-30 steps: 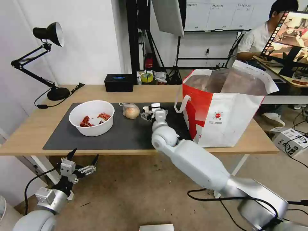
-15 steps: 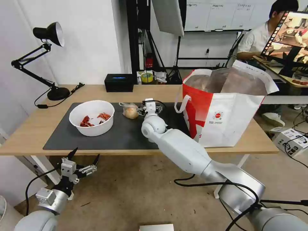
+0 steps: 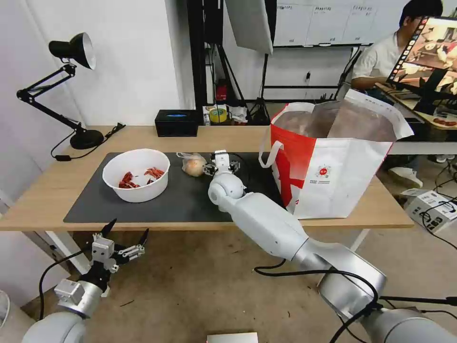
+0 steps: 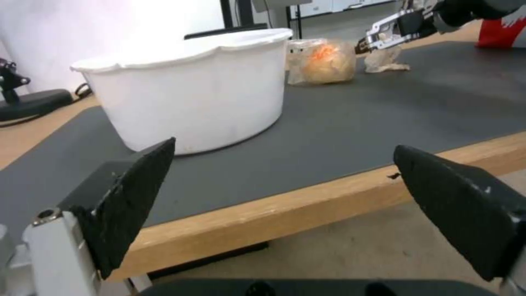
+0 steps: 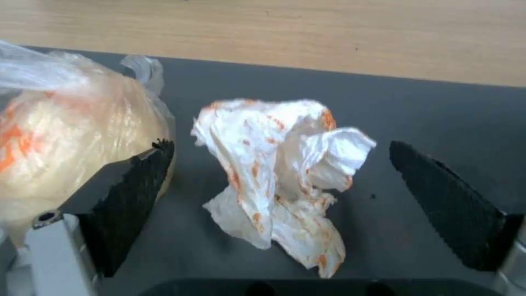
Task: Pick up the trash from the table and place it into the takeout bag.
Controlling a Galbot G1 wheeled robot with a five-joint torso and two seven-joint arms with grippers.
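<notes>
Right gripper spread wide astride crumpled white orange-stained tissue on dark grey mat, right of clear-bagged tan bun; left gripper unclenched, empty, below near table edge.

Light-wood surface: dark grey mat along front edge, takeout bag at right end, black lamp back-left corner, black box at back edge.
</notes>
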